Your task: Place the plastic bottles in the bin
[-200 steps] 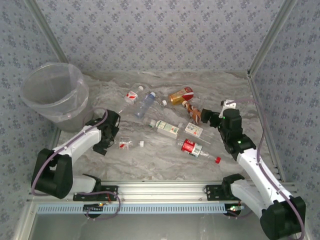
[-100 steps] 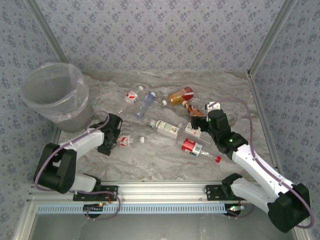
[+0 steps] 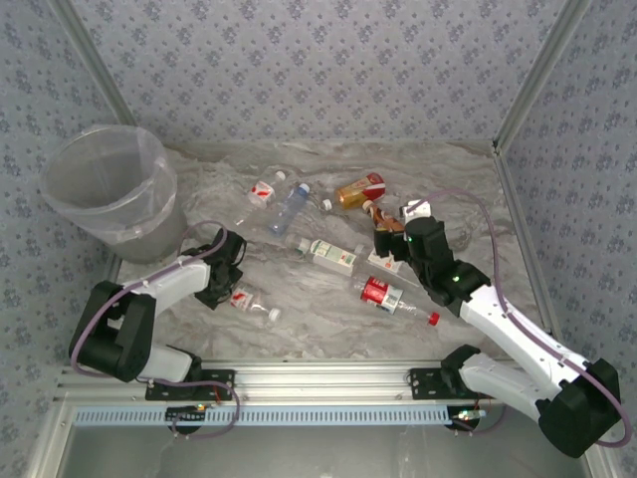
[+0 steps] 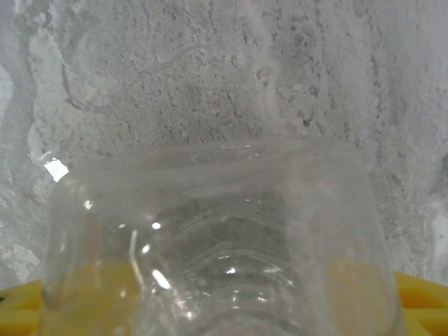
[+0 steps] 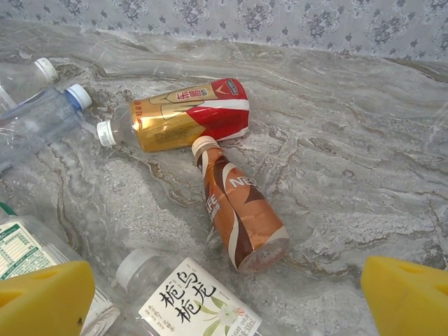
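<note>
A small clear plastic bottle [image 3: 247, 300] with a red label lies left of centre, its white cap pointing right and a little to the front. My left gripper [image 3: 229, 281] is closing on its base end. In the left wrist view the clear bottle [image 4: 217, 238] spans the gap between the yellow pads [image 4: 420, 297]. My right gripper [image 5: 227, 301] stands open well above the table near a brown bottle [image 5: 241, 217], nothing held. A gold-and-red bottle [image 5: 185, 115] and a bluish bottle [image 5: 38, 115] lie beyond. The bin [image 3: 105, 189] stands at the back left.
More bottles lie mid-table: a white-green labelled one [image 3: 333, 256], a white labelled one [image 3: 385, 261], a red labelled one [image 3: 383, 294] with a red cap, and a small one [image 3: 261, 191] at the back. Patterned walls close in the table's sides.
My left gripper has dropped onto the small clear bottle and is closing on it; the bottle turned, cap right and a little to the front. My right arm has swung left over the brown bottle, still open.
</note>
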